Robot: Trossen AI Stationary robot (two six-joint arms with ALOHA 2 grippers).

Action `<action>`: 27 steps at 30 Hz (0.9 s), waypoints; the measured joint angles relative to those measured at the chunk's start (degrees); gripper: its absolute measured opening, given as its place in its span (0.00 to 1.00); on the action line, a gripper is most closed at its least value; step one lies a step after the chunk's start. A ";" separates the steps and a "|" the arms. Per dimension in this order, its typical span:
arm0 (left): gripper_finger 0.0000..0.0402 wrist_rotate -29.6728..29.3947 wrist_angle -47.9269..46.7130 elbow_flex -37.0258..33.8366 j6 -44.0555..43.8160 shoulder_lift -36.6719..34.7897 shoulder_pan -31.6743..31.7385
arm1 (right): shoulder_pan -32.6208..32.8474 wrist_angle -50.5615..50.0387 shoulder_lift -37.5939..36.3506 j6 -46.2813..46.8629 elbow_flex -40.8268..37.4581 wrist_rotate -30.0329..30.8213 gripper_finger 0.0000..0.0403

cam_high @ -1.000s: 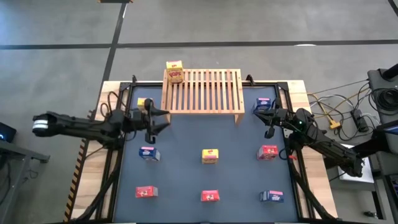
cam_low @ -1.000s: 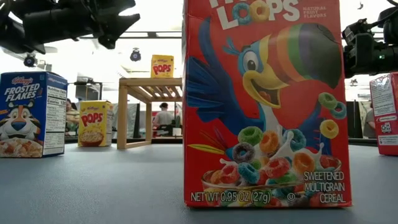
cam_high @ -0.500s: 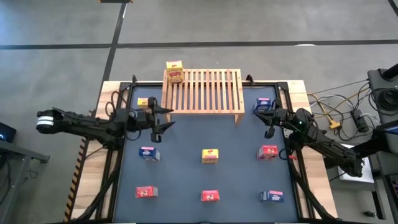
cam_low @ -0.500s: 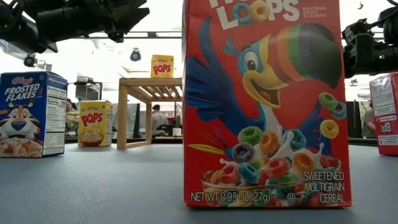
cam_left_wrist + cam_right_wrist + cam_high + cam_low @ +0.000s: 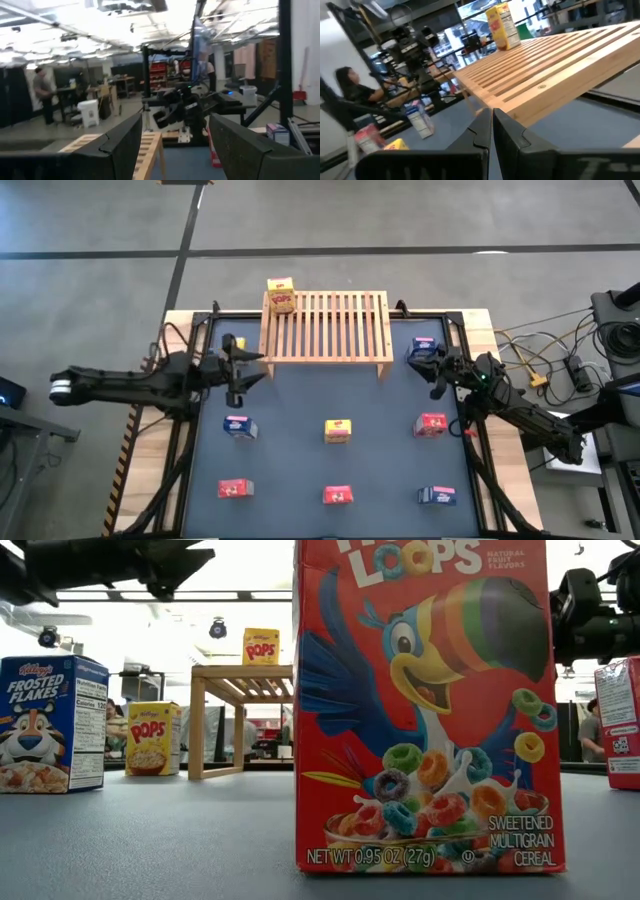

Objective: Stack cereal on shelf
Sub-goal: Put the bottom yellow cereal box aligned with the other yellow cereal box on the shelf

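Note:
The wooden slatted shelf [image 5: 325, 327] stands at the table's far side, with one yellow cereal box [image 5: 281, 295] upright on its far left corner. Another yellow box [image 5: 231, 343] stands on the table left of the shelf. Beside it my left gripper [image 5: 250, 370] hovers open and empty, pointing right, above the table [image 5: 150, 565]. My right gripper [image 5: 437, 380] is shut and empty, near the shelf's right leg and a blue box [image 5: 424, 346]. In its wrist view the shut gripper [image 5: 492, 127] points at the shelf [image 5: 555, 65].
Other boxes stand on the dark tabletop [image 5: 290, 450]: blue [image 5: 238, 426], yellow [image 5: 338, 430], red [image 5: 432, 424], and along the near edge red [image 5: 236, 488], red [image 5: 338, 495] and blue [image 5: 437, 496]. People show in the room beyond the table [image 5: 350, 87].
My left gripper first edged toward the table's right, then drew back toward the left edge, and has risen a little. It has stayed open. No box has moved.

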 joint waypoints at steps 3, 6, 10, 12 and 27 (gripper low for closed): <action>0.54 -0.31 -3.50 0.00 -0.70 -4.53 0.02 | 0.21 0.63 0.00 4.22 0.23 -6.17 0.02; 0.54 -0.23 -4.41 -0.03 -0.21 -6.82 -0.09 | 1.96 -0.01 0.00 4.76 2.53 -9.23 0.02; 0.54 -0.20 -4.63 -1.10 0.92 -7.33 -0.09 | 7.08 0.25 -0.10 2.09 6.25 -9.47 0.02; 0.54 -0.18 -4.79 -2.04 1.16 -7.33 -0.09 | 10.30 -1.26 0.13 0.21 7.48 -9.36 0.02; 0.54 -4.40 -15.12 -2.93 0.34 -13.59 -0.07 | 29.76 6.94 22.02 -11.90 9.62 14.10 0.02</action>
